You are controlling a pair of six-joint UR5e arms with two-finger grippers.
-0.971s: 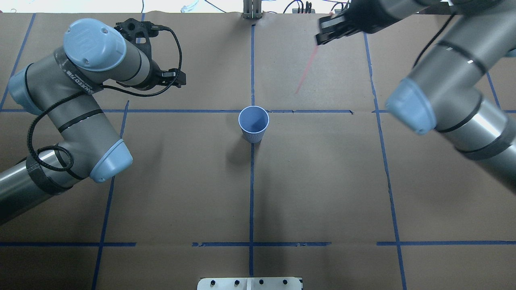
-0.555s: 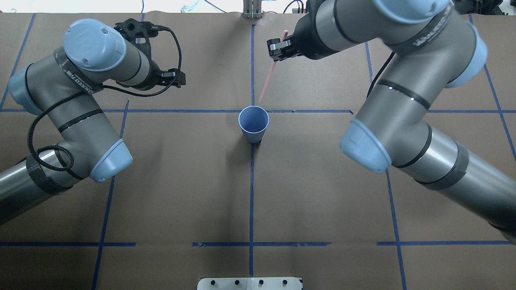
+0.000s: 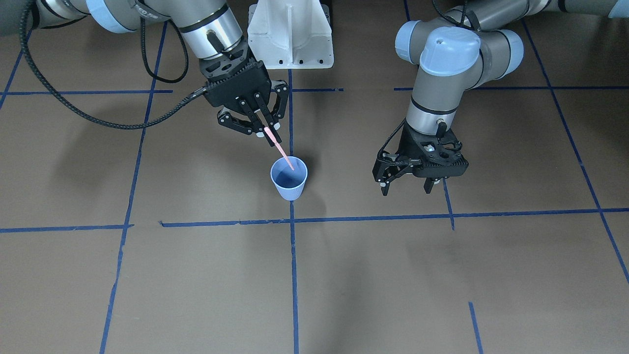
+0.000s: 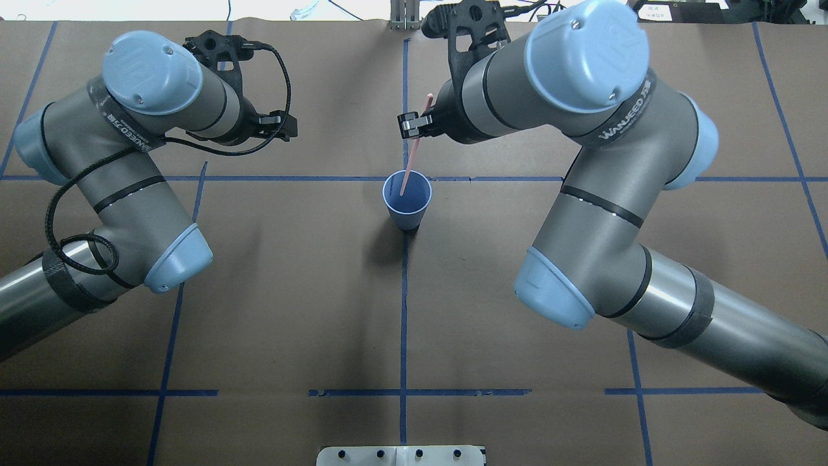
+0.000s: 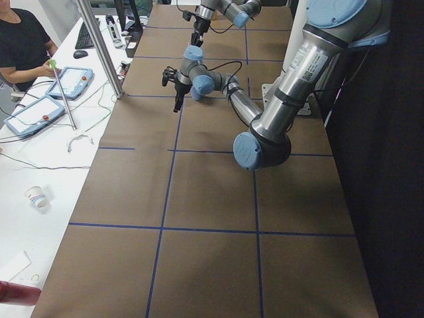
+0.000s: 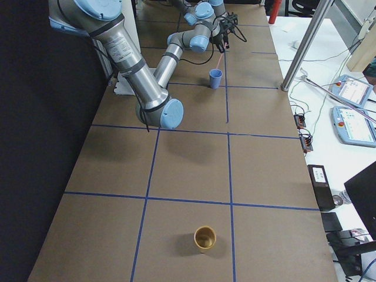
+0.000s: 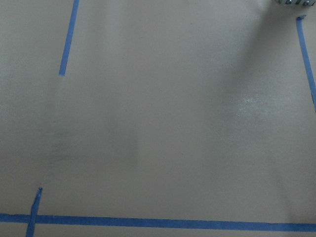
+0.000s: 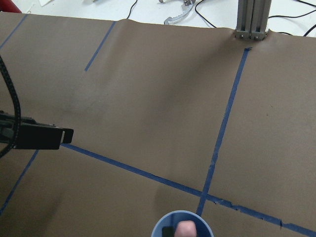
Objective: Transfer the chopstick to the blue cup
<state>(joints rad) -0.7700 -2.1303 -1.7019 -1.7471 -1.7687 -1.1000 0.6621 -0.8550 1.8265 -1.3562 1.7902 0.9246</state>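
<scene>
Front view, right gripper: left of centre in the upper half; fingers closed narrow on the upper end of the chopstick.
Front view, chopstick: tilted, with its lower tip inside the rim of the blue cup at frame centre. Contact with the bottom could not be told.
Front view, left gripper: right of the blue cup and well apart; fingers spread wide, holding nothing.
Overhead view: the chopstick ran from the upper middle down into the cup's mouth; the cup stood upright.
Left-side view: task items too small to judge.
Right-side view: blue cup at upper centre, upright; a tan cup stood well apart at lower centre.
Left wrist view: only brown table cover and blue tape.
Right wrist view: cup rim at the bottom edge, with a blurred pink end inside it.
Step in hand: insertion, judged nearly complete.
Next move: part the fingers so the chopstick rests in the cup, then lift clear without knocking the rim.
</scene>
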